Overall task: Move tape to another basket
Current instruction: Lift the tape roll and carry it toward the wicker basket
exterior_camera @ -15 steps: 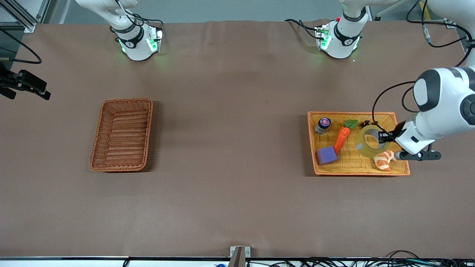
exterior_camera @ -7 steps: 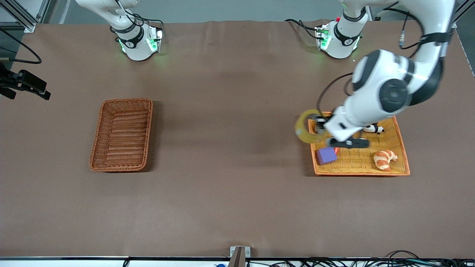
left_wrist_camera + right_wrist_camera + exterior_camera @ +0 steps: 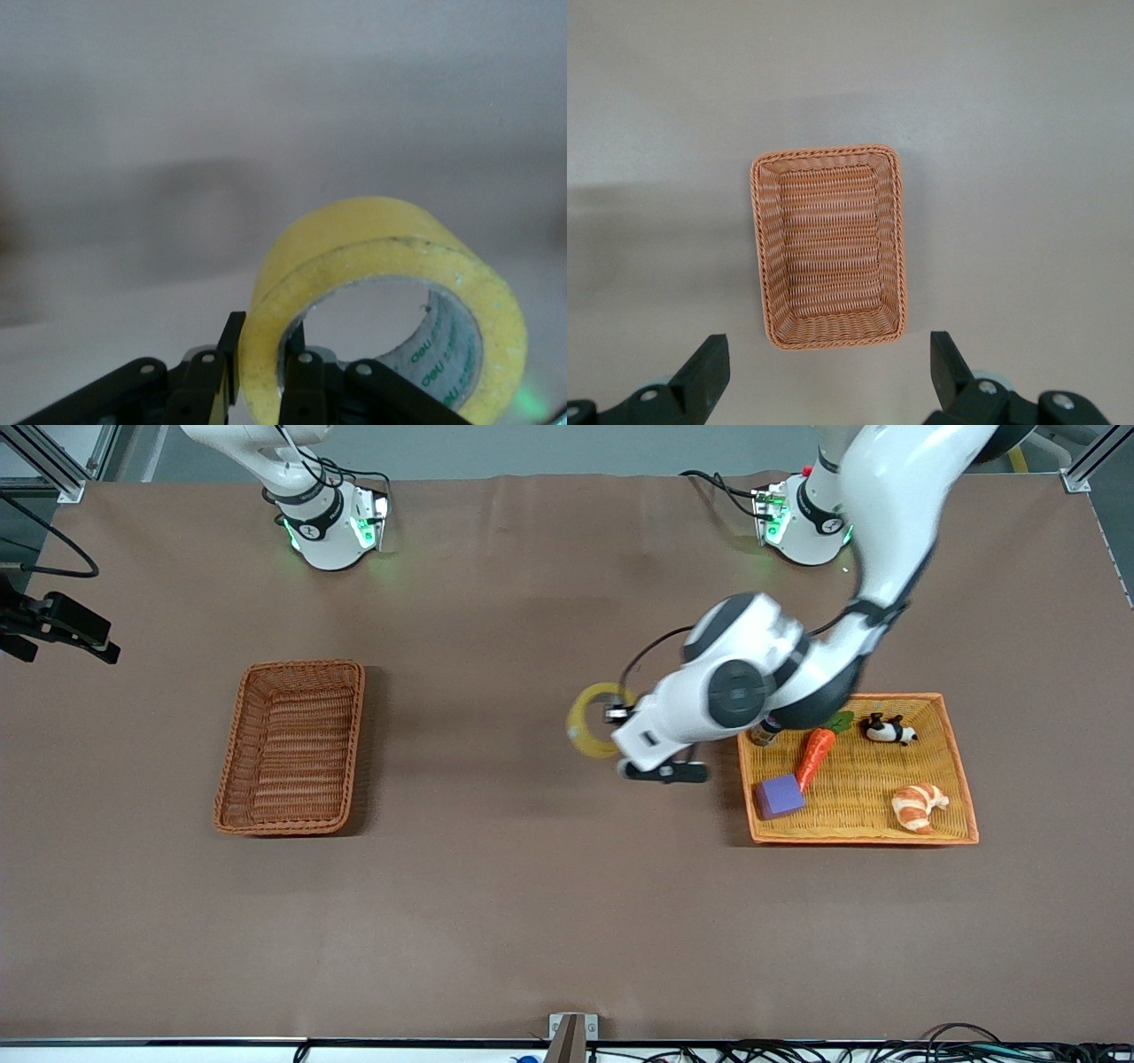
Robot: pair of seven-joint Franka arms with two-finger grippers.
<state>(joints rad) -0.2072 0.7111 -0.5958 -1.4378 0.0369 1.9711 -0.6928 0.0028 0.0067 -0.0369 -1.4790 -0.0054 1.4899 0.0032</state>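
Now the left gripper (image 3: 608,715) is up over the bare brown surface (image 3: 532,886), between the orange tray (image 3: 961,779) and the reddish-brown basket (image 3: 292,746), carrying the tape (image 3: 592,720). In the left wrist view its fingers (image 3: 299,376) are pinched on the roll's wall, one inside the hole and one outside. The tape (image 3: 381,310) hangs roughly flat from that single hold. It looks like a light, stiff ring with a hard core, so a wall pinch should hold; the smooth outer wrap could slip or swing if the arm jerks. The basket, empty in the right wrist view (image 3: 828,243), sits well apart toward the right arm's end. The right gripper (image 3: 824,385) waits high over it, fingers spread wide.
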